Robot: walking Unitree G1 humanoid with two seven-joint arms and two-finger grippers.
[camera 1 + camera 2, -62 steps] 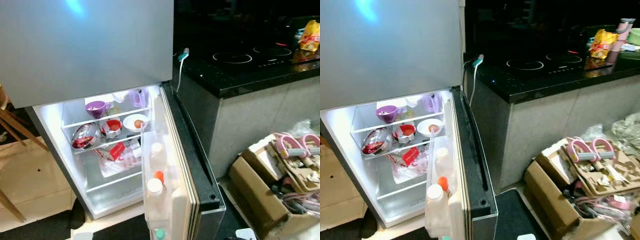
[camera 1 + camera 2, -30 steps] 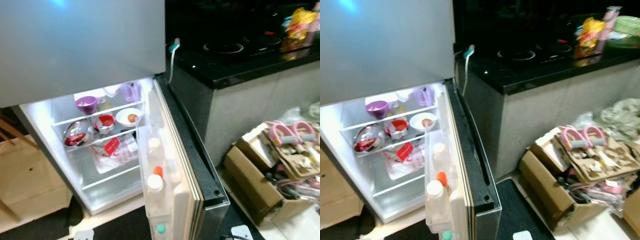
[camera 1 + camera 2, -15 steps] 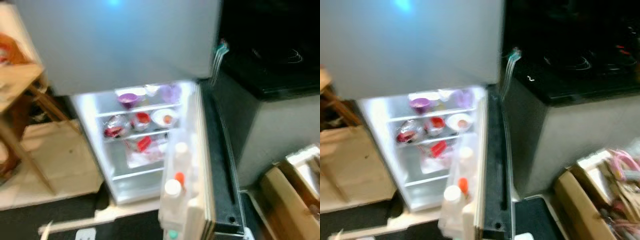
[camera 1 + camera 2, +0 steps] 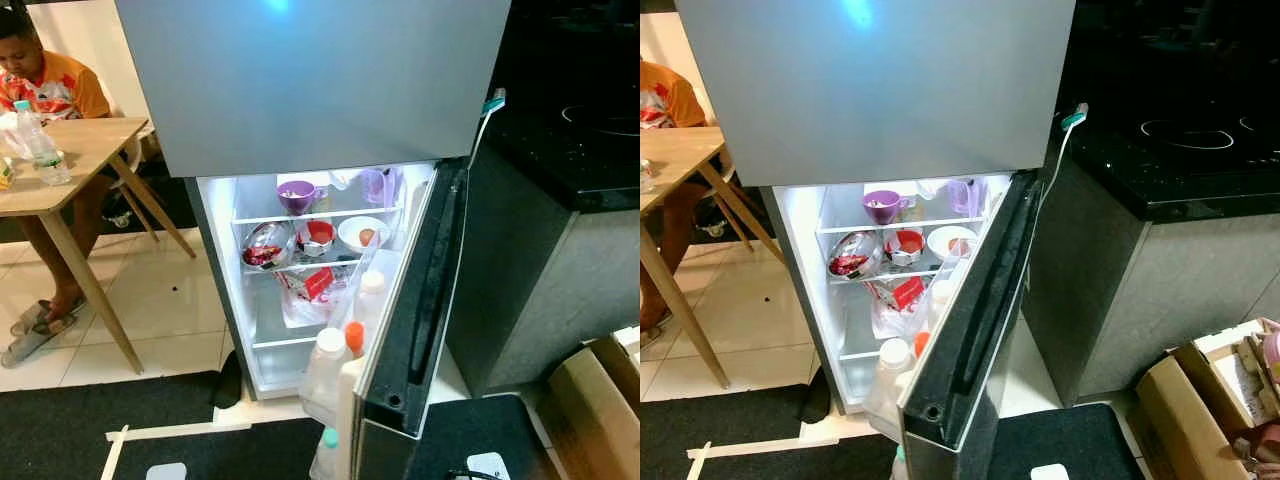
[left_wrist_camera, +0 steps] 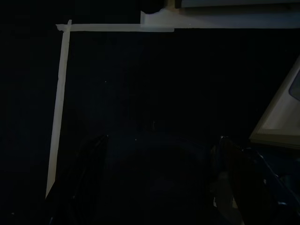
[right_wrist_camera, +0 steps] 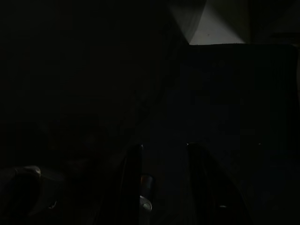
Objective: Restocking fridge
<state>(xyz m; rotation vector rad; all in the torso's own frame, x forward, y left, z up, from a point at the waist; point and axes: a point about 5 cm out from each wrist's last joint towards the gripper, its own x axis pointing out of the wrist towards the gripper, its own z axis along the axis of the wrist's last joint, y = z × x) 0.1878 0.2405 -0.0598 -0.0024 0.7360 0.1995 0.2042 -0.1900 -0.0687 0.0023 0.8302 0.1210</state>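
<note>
Grey fridge (image 4: 310,90) stood open and stocked, both grippers, left (image 5: 159,187) spread wide, right (image 6: 161,183) slightly parted, hung empty; fetching stock seemed next.

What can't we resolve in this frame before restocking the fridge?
- Right wrist view: nearly black; right hand fingers are dim outlines, and their state is unclear.
- Left wrist view: dark; left hand over a dark mat, fingers apart.
- Head views: the open fridge door hides the right side of the lower shelves.
- Door bottles: labels too small to read.
- Foil-wrapped dish: contents unclear.
</note>
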